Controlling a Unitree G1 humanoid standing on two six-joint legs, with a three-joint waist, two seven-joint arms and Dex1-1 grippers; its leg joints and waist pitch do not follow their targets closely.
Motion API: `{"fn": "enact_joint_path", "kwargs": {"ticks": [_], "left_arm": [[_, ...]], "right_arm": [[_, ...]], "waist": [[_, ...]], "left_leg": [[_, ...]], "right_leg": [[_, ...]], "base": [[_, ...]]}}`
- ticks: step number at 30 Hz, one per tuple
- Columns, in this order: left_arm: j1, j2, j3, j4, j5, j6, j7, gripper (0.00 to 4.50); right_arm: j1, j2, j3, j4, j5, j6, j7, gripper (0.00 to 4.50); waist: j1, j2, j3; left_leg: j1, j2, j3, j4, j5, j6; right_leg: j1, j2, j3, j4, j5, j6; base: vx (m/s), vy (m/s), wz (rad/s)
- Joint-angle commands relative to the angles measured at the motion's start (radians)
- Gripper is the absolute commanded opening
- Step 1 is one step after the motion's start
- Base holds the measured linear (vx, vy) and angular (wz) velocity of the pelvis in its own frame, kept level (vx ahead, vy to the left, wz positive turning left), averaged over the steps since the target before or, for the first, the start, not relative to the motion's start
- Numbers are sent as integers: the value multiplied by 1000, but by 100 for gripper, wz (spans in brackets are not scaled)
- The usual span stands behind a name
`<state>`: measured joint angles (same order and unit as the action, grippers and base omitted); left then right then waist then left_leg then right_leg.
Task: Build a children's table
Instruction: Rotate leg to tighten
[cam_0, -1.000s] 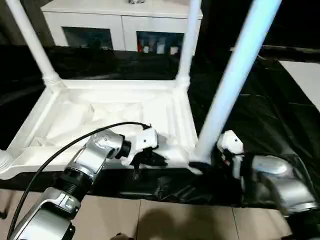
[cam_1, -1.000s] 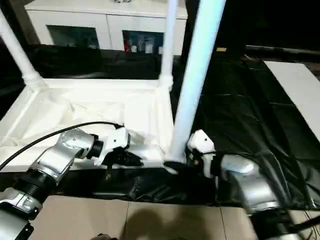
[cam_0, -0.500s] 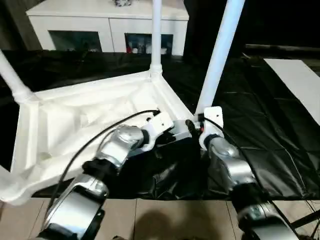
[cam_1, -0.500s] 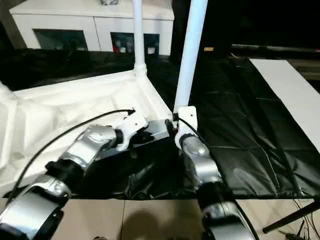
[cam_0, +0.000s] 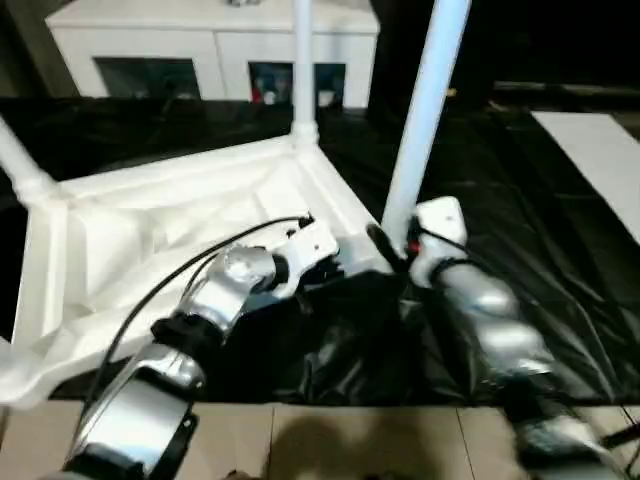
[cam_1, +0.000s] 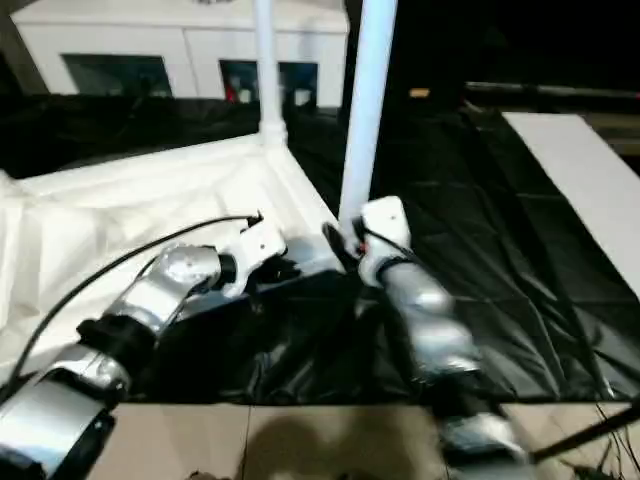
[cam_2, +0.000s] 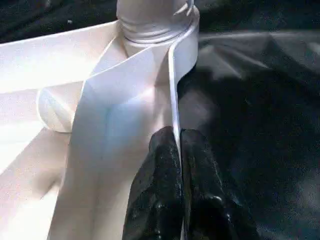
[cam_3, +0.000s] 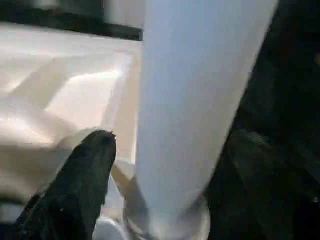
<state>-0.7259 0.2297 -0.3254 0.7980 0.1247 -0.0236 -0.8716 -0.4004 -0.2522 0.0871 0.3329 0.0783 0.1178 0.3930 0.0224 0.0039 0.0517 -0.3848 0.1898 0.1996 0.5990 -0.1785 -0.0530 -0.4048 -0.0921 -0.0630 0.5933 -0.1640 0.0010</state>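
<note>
Nearest to the robot lies a strip of pale tiled floor, and just beyond it the near edge of the black-draped counter, its cloth creased and shiny. On that counter the white plastic rectangular tabletop lies upside down, ribbed underside facing up, turned so that one corner points toward the robot's right arm. The left gripper reaches in from the near left over the cloth, and its two black fingers are pinched tight on the thin upright rim of the tabletop, one finger inside the rim and one outside, close to a round corner socket. Just to the right, the right gripper sits at the near right corner, its black fingers spread wide on either side of a long white tapered tube leg that stands upright in that corner socket; I can't tell whether either finger touches the tube. Farther back, a second white leg rises from the far corner, and a third leans off at the far left. Against the back wall, behind the counter, stands a white cabinet with glass doors.
</note>
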Motion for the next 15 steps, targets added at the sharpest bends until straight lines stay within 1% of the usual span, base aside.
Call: {"fn": "enact_joint_path", "kwargs": {"ticks": [1,2,3,4,5,6,7,8,9,10,11,12,13,14,15], "left_arm": [[24,15,-20,-21,-8,-106,-56,0],[22,13,-22,-18,-6,-122,-56,0],[18,7,-22,-13,-5,-147,-50,0],[11,-4,-16,-9,-8,-160,-36,0],[10,-5,-14,-8,-8,-161,-32,0],[-10,-29,6,10,-8,-176,26,0],[-22,-42,28,17,-26,-168,39,44],[-22,-42,28,17,-26,-168,39,44],[-37,-52,56,19,-52,-161,36,55],[-43,-56,72,16,-68,-150,36,55],[-43,-56,72,16,-68,-150,36,74],[-45,-54,78,9,-77,-151,28,74],[-40,-46,96,-21,-102,-138,8,91],[-40,-46,96,-21,-102,-138,8,99],[-36,-41,102,-34,-112,-130,-4,100]], "right_arm": [[81,-99,18,-125,40,22,186,393],[110,-137,24,-164,54,26,234,393],[143,-178,31,-208,68,30,277,393],[164,-200,32,-234,78,33,298,393],[166,-203,32,-237,80,34,301,393],[201,-235,29,-280,100,46,336,393],[212,-240,25,-293,103,48,340,400],[212,-240,25,-293,103,48,340,400],[225,-237,20,-308,105,55,335,400],[229,-229,20,-311,102,57,327,400],[229,-229,20,-311,102,57,327,400],[230,-220,23,-315,101,63,321,400],[230,-200,34,-323,102,78,311,400],[230,-200,34,-323,102,78,311,400],[230,-193,39,-328,103,86,308,400]], "waist": [[13,-6,-67],[18,-7,-68],[23,-3,-67],[23,-5,-67],[24,-6,-67],[26,-7,-64],[27,3,-63],[25,-3,-62],[27,-2,-62],[32,2,-62],[35,3,-63],[37,3,-63],[39,0,-62],[40,1,-63],[38,0,-63]], "left_leg": [[17,40,-20,-74,-234,77],[18,43,-20,-73,-228,83],[17,42,-19,-73,-223,93],[13,40,-20,-72,-229,95],[15,41,-19,-73,-233,95],[19,43,-19,-72,-260,89],[20,42,-20,-73,-269,86],[19,40,-19,-74,-277,83],[20,39,-19,-74,-285,75],[21,38,-20,-73,-285,71],[21,40,-20,-73,-282,69],[22,42,-21,-74,-285,64],[19,42,-22,-77,-287,60],[16,42,-24,-78,-282,59],[14,40,-24,-79,-277,60]], "right_leg": [[52,-51,42,-69,-197,-207],[54,-52,43,-66,-179,-206],[51,-51,44,-65,-159,-218],[54,-53,41,-64,-170,-223],[52,-52,41,-67,-183,-220],[48,-52,40,-73,-236,-212],[46,-54,41,-75,-256,-211],[45,-53,40,-80,-283,-205],[44,-53,39,-84,-322,-196],[42,-55,39,-84,-342,-194],[41,-57,39,-85,-345,-199],[39,-55,38,-86,-341,-202],[40,-54,37,-83,-331,-200],[43,-56,37,-79,-319,-202],[43,-54,36,-78,-311,-198]], "base": [[0,0,0],[0,0,0],[0,0,0],[0,0,0],[0,0,0],[0,0,0],[0,0,0],[0,0,0],[0,0,0],[0,0,0],[0,0,0],[0,0,0],[0,0,0],[0,0,0],[0,0,0]]}}
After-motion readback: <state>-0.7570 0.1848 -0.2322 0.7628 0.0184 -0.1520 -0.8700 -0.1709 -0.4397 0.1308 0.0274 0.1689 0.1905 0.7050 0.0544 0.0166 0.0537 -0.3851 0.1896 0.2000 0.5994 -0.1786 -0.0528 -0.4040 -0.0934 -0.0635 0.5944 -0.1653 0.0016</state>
